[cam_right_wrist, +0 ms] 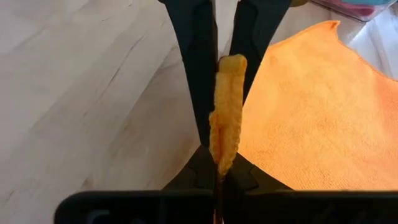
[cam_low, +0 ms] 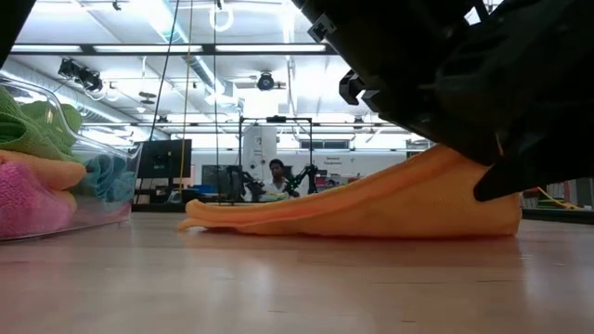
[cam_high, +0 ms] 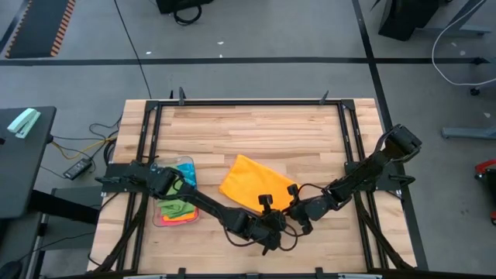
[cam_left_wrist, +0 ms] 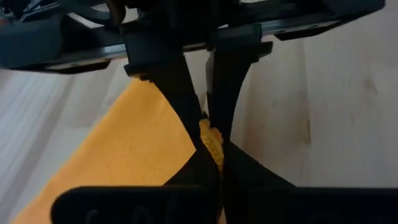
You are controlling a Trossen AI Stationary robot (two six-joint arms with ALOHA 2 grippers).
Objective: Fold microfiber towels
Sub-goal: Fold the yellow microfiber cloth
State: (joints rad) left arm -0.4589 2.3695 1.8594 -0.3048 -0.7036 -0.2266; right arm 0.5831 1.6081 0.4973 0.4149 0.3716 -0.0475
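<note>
Clamped on a pinched fold of the orange towel, the left gripper is seen at the towel's near edge, its two fingers pressed together with the cloth squeezed between them. That arm is stretched across from the left side of the table, passing over the clear plastic tray, in which pink, green, orange and sky blue towels are piled. Near the table's middle, the orange towel is spread on the wood, its near edge lifted off the surface where it is held. Just to the right, the right gripper is likewise closed on a bunched ridge of the same orange cloth, at the towel's near right corner. The two grippers are placed close together.
</note>
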